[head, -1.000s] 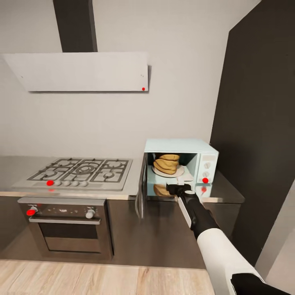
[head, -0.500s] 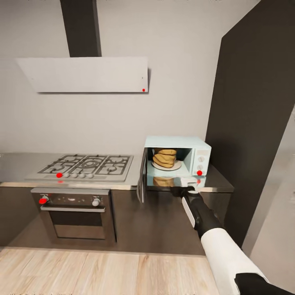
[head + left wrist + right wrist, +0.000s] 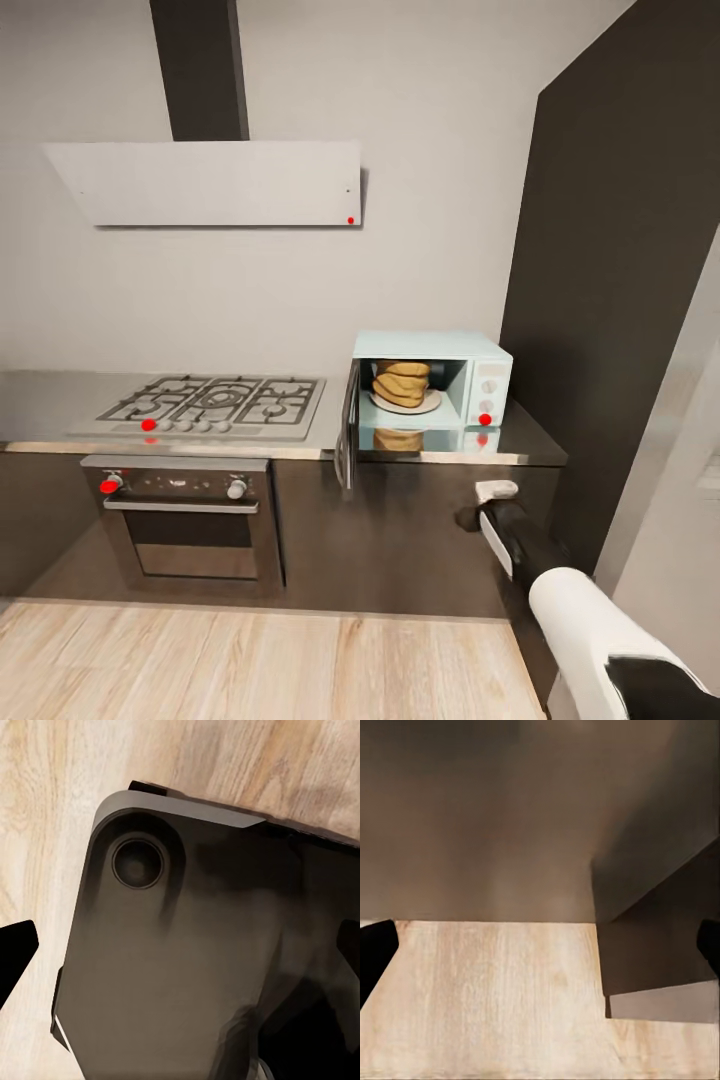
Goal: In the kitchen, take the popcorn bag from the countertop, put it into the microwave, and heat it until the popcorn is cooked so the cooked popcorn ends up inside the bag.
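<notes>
Popcorn bag [image 3: 402, 383], tan-brown and crumpled with ridged sides, sits inside the one microwave [image 3: 431, 391] on a pale plate [image 3: 406, 404]; its lower part is partly masked by the plate's rim, and a blurred reflection of it shows on the glossy surface below. Largest in the kitchen is a dark tall panel [image 3: 620, 280] at right, then a white hood [image 3: 215, 182] under a dark flue, one built-in oven [image 3: 185, 522] with two knobs, and one gas hob [image 3: 216, 405] set in the grey countertop [image 3: 540, 440]. The mint-blue microwave stands on that countertop with its door [image 3: 347, 436] swung wide open to the left — seen edge-on, its glass hard to make out.

One arm shows in the head view: the right gripper [image 3: 497, 490] hangs in front of the dark cabinets [image 3: 400, 540], below the countertop edge. In the right wrist view its dark fingertips [image 3: 375, 952] stand far apart with nothing between them. The left gripper's fingertips [image 3: 15, 949] likewise sit wide — empty, over the robot's dark base [image 3: 172, 967] and plank floor [image 3: 67, 787].
</notes>
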{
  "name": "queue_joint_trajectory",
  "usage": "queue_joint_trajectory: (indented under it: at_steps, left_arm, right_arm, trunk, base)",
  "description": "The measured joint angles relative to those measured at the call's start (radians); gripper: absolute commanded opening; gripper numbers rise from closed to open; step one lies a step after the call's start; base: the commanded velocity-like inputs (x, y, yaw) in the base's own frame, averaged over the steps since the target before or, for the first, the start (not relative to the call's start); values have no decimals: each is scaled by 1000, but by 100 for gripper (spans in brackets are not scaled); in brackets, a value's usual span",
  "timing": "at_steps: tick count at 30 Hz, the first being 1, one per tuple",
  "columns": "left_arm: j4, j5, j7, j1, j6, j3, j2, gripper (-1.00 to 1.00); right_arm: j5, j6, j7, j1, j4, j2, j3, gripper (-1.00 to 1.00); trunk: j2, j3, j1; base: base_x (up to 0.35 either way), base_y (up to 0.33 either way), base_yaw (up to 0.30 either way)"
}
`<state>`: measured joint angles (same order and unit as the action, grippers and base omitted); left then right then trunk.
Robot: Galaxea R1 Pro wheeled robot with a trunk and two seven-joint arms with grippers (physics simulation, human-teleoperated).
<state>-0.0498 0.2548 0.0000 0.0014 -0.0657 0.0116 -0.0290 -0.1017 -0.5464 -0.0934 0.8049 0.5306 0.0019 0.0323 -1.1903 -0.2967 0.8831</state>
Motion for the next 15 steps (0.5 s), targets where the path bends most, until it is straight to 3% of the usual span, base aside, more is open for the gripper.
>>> queue_joint_trajectory:
  at_steps: [3, 6, 7, 9, 15]
  left_arm:
    - [0, 0, 0, 0, 0, 0, 0, 100]
    - [0, 0, 0, 0, 0, 0, 0, 100]
    - [0, 0, 0, 0, 0, 0, 0, 100]
    - [0, 0, 0, 0, 0, 0, 0, 100]
    - [-16, 0, 0, 0, 0, -2, 3, 100]
  right_arm:
    - [0, 12, -9, 0, -171, -7, 0, 100]
    - [1, 133, -10, 0, -386, -8, 0, 100]
    - [2, 208, -9, -2, -487, -8, 1, 100]
    - [2, 246, -8, -19, -535, -8, 0, 100]
    - [8, 302, 6, -279, -561, -8, -1, 100]
  trunk:
    - [0, 0, 0]
    - [0, 0, 0]
    - [0, 0, 0]
    - [0, 0, 0]
    - [0, 0, 0]
  base:
    - [0, 0, 0]
    - [0, 0, 0]
    - [0, 0, 0]
    - [0, 0, 0]
    - [0, 0, 0]
